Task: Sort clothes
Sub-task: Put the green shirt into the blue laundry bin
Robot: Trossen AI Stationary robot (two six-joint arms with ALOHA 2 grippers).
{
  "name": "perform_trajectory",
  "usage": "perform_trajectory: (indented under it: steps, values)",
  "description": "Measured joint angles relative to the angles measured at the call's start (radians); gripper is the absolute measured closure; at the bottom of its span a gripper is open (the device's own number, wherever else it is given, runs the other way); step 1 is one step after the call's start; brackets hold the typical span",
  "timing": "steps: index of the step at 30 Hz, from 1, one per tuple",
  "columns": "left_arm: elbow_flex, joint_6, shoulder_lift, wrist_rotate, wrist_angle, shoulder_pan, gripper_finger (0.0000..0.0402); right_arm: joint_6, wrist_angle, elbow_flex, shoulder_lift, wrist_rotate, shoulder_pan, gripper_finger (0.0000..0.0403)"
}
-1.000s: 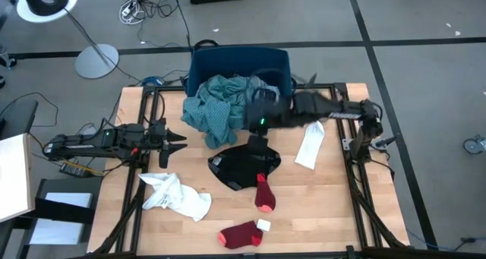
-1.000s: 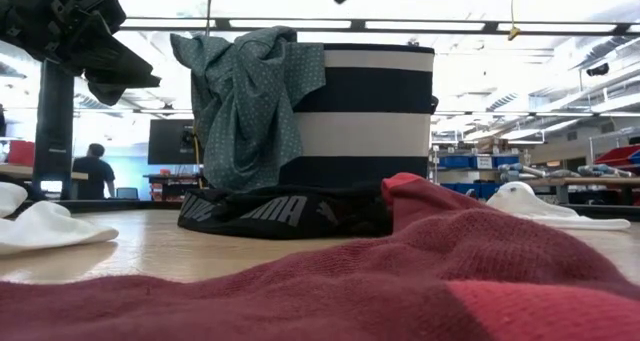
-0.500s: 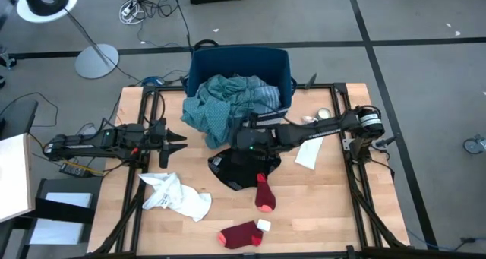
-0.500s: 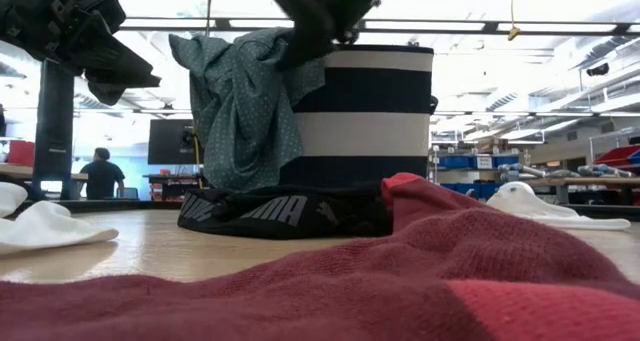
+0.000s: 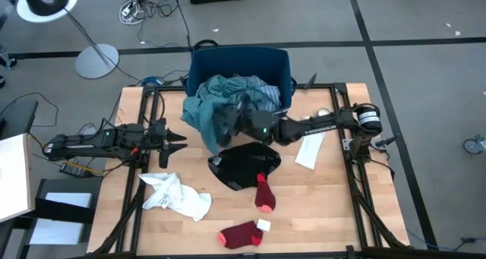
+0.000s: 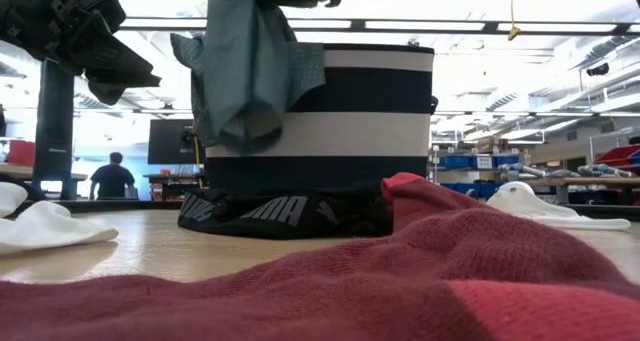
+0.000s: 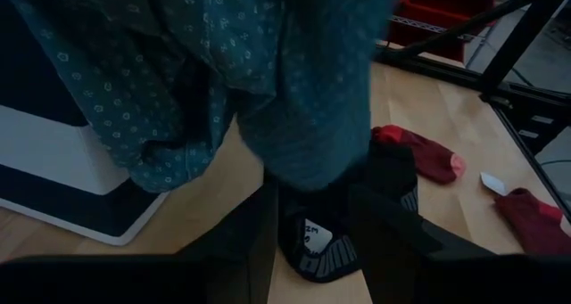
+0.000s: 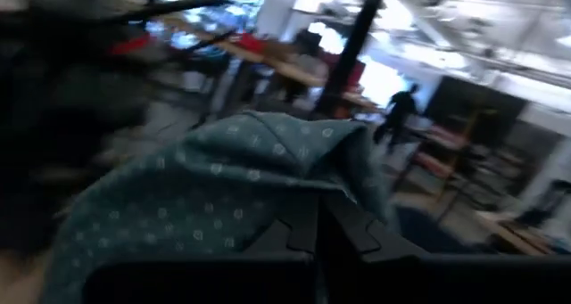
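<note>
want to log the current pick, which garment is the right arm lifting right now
The teal dotted garment draped over the navy bin. The right gripper holds it hanging in the air; the black garment, red socks and white pieces lie flat on the table.

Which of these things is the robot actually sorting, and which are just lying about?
Being sorted: teal garment, held by the right gripper; black garment; white garment; white cloth; two red socks.

Just there: navy bin, floor lamp, cables, idle left gripper.
</note>
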Motion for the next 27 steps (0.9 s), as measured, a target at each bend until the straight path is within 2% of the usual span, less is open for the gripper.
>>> perform_trajectory:
  steps: [3, 6, 8, 14, 18, 21, 27]
  values:
    - [0.0, -0.004, 0.0, 0.001, 0.0, 0.0, 0.0259, -0.009, 0.001, 0.059, 0.0, 0.043, -0.06, 0.0401]
    - [0.0, -0.005, 0.0, 0.001, 0.0, 0.0, 0.0259, -0.026, 0.002, 0.117, 0.0, 0.145, -0.123, 0.0401]
    - [0.0, -0.006, 0.0, 0.002, -0.001, 0.0, 0.0259, -0.08, -0.004, 0.159, 0.0, 0.249, -0.165, 0.0401]
    - [0.0, -0.006, 0.0, 0.004, -0.001, 0.0, 0.0259, -0.363, -0.041, 0.283, -0.002, 0.668, -0.272, 0.0402]
    - [0.0, -0.006, 0.0, 0.004, -0.002, 0.0, 0.0259, -0.5, -0.164, 0.321, -0.002, 0.845, -0.271, 0.0402]
    - [0.0, 0.001, 0.0, 0.004, -0.002, 0.0, 0.0259, -0.522, -0.263, 0.322, -0.002, 0.874, -0.227, 0.0402]
    - [0.0, 0.002, 0.0, 0.004, -0.002, 0.0, 0.0259, -0.447, -0.352, 0.322, -0.004, 0.829, -0.157, 0.0403]
